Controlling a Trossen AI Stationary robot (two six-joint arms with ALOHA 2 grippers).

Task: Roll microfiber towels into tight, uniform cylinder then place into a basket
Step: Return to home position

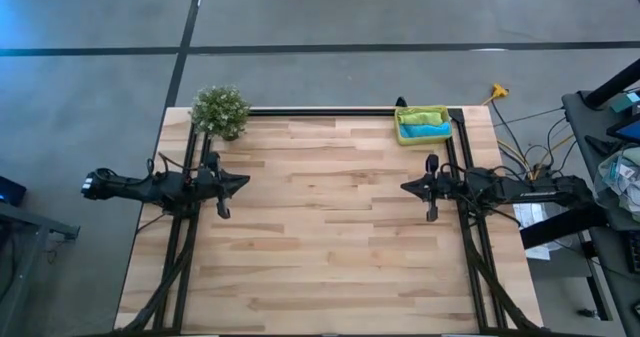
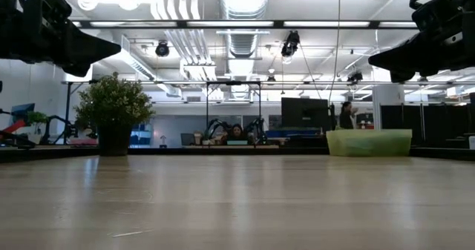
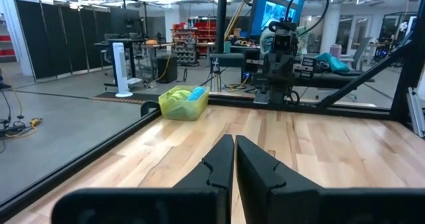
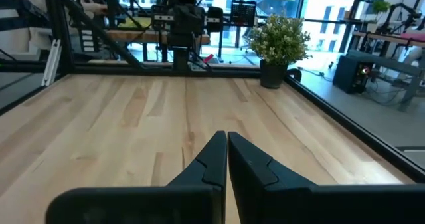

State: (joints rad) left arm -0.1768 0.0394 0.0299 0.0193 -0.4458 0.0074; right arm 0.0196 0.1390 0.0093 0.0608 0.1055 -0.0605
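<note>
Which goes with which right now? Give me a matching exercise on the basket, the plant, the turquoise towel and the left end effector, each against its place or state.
Things:
1. basket
2. potted plant
3. turquoise towel
4. left end effector

Places or states:
A. far left corner of the table
B. lying in the basket, beside the green towel
C. far right corner of the table
D. shut, raised over the table's left side

Pairs: 1-C, 2-A, 3-B, 4-D.

The right end effector, not in the exercise, is shut over the table's right side.
</note>
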